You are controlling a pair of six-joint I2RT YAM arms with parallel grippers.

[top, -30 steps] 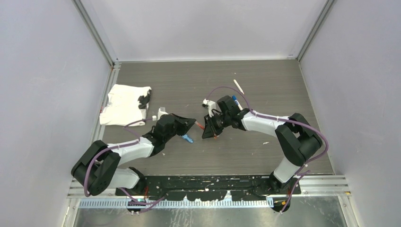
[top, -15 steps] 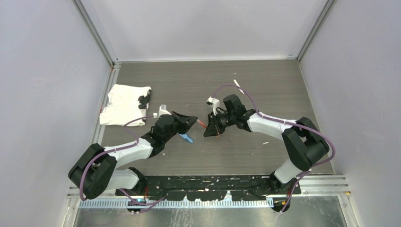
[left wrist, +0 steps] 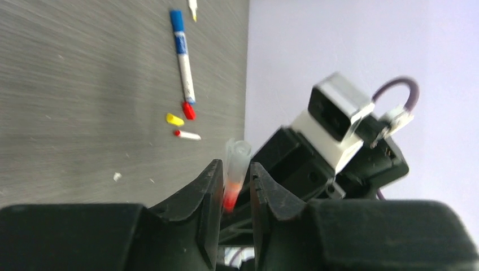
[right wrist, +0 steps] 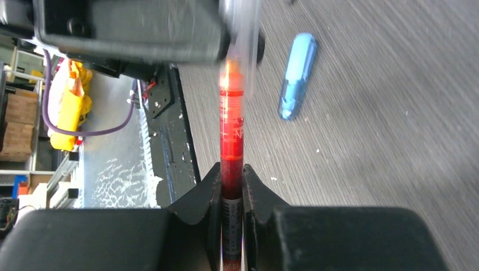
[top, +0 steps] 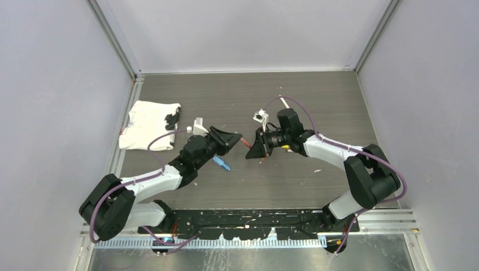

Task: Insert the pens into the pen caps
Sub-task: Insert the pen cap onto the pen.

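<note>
On the table, seen from above, the cloth lies at upper left. At centre the left gripper and right gripper face each other, almost touching. The held pen sits between the right gripper's fingers. Its tip is in the pen cap, which stands between the left gripper's fingers. The oblong piece lies just below the left gripper. A second pen lies behind the right arm, toward the top of the frame.

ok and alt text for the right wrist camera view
The right end effector grips a red pen pointing up the frame, its tip meeting a blurred clear cap. A light-blue oblong piece lies on the grey table to its right.
</note>
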